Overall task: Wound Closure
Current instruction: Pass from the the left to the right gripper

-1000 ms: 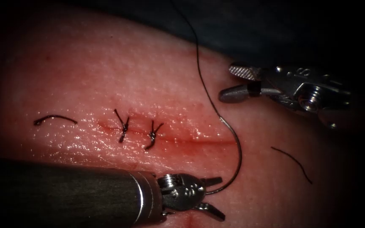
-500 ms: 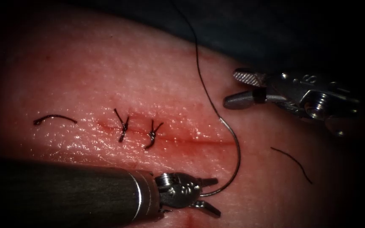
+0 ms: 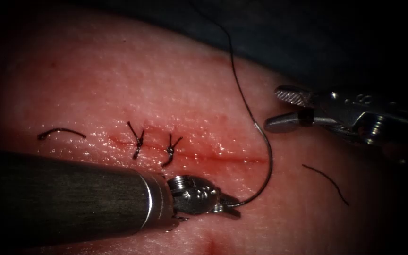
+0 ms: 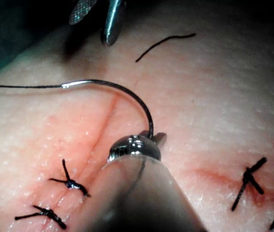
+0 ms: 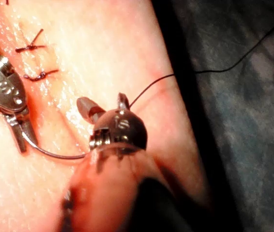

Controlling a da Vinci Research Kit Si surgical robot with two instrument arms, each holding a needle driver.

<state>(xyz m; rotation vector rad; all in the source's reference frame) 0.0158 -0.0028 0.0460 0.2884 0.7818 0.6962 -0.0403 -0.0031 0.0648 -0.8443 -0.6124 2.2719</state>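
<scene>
My left hand [image 3: 230, 208] is clamped on the needle [image 3: 266, 177] near its tip, the curve arching free over the cut's right end, not in the tissue [image 3: 166, 85]. My right hand [image 3: 279, 108] gapes empty. Thin, stiff, slippery steel: I'd grip mid-curve

Left tool grips the needle beside the stitched cut

The left tool [image 5: 20, 137], jaws closed on the needle [image 5: 54, 153] near its tip end; two stitches [image 5: 33, 60] at its twelve o'clock; the right tool [image 5: 103, 107] jaws parted, thread [image 5: 151, 87] at its two o'clock.

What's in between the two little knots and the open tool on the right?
In the endoscope view, between the knots and right tool lie the unstitched cut and the needle, with its thread.
</scene>
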